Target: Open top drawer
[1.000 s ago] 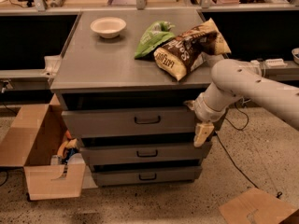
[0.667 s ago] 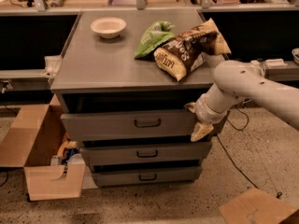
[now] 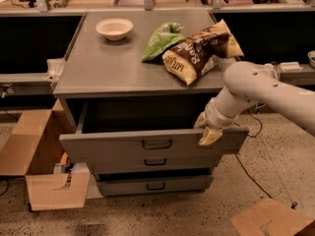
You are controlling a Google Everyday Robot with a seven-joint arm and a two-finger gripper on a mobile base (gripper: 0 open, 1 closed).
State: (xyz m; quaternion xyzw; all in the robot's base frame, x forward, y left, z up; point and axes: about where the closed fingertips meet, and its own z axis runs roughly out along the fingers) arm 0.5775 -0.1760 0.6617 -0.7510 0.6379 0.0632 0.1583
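Observation:
The top drawer (image 3: 113,145) is the widest grey metal front, with a small dark loop handle (image 3: 156,144) at its centre. It stands pulled out from the grey cabinet (image 3: 118,73), with a dark gap behind its front panel. My gripper (image 3: 206,130) sits at the drawer's upper right edge, its pale fingers (image 3: 210,135) hanging over the front panel's top rim. The white arm (image 3: 266,90) reaches in from the right. Two narrower drawer fronts (image 3: 155,162) (image 3: 155,185) sit below, closed.
On the cabinet top are a white bowl (image 3: 114,28), a green bag (image 3: 162,39) and a brown chip bag (image 3: 199,50). An open cardboard box (image 3: 42,163) stands on the floor at left. Another cardboard piece (image 3: 268,219) lies at lower right. A cable (image 3: 248,173) runs along the floor.
The top drawer has slid outward toward the camera, opening a dark gap. The gripper has barely moved.

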